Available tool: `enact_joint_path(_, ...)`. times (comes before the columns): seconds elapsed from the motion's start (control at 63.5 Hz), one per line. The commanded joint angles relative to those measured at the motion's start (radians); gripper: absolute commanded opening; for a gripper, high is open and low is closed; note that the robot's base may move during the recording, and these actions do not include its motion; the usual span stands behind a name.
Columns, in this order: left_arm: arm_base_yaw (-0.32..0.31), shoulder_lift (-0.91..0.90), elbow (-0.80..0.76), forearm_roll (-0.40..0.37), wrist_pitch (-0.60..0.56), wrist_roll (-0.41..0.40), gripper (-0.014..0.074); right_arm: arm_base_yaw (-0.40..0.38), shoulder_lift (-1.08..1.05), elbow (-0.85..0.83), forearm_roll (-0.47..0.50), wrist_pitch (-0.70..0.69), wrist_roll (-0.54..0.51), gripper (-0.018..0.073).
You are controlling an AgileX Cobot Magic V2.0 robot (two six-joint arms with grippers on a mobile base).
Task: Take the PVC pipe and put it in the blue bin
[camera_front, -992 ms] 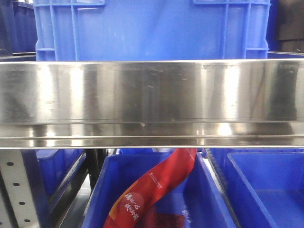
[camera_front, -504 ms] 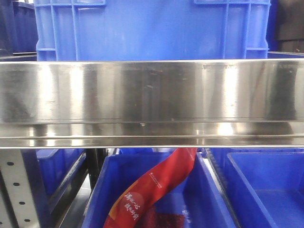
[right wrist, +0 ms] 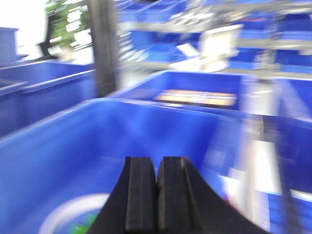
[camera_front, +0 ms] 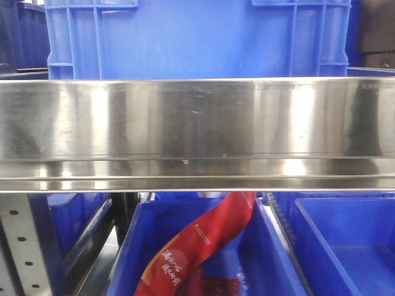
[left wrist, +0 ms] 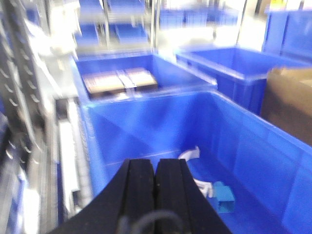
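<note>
the front view shows a shiny metal shelf edge (camera_front: 197, 132) going straight across the middle. a big blue crate (camera_front: 197, 37) sits on top of it. under the shelf there is a blue bin (camera_front: 129, 259) with a long red bag (camera_front: 203, 243) with light writing on it leaning inside. another blue bin (camera_front: 345, 240) sits just to the side of it. no arm shows in this view.

the left wrist view is blurry. the left gripper (left wrist: 155, 183) has its two black fingers pressed together with nothing between them. it hangs over an open blue tub (left wrist: 253, 161). down on the tub floor lies a white curved piece (left wrist: 191, 154), which looks like the pvc pipe, but the blur makes it hard to be sure. a small blue block (left wrist: 222, 199) lies near it. a brown box (left wrist: 287, 100) stands beside the tub.

the right wrist view is blurry too. the right gripper (right wrist: 157, 187) also has its black fingers closed tight and holds nothing. it hangs over a blue tub (right wrist: 73, 146) with a pale round thing (right wrist: 68, 217) in the bottom.
</note>
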Motion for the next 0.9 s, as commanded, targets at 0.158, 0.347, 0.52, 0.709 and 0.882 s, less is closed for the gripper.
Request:
enact_joint_path(0.158, 0.149, -0.248, 0.330, -0.006, -0.082, -0.057, -0.0111, -0.114, -0.202, 0.246, 0.002, -0.056, -0.006, -0.0167)
enact_joint_path(0.347, 0.212, -0.456, 0.536, -0.006, -0.114, -0.057, -0.0111, -0.153, -0.354, 0.446, 0.002, -0.132, -0.006, -0.0167)
enact_joint_path(0.52, 0.221, -0.606, 0.678, -0.006, -0.114, -0.057, -0.0111, -0.153, -0.490, 0.605, 0.002, -0.213, -0.006, -0.0167)
enact_joint_path(0.709, 0.221, -0.687, 0.723, 0.000, -0.101, -0.057, -0.0111, -0.153, -0.592, 0.652, 0.002, -0.167, -0.006, -0.0167)
enact_joint_path(0.882, 0.221, -0.694, 0.723, 0.000, -0.099, -0.057, -0.0111, -0.153, -0.618, 0.652, 0.002, -0.173, -0.006, -0.0167)
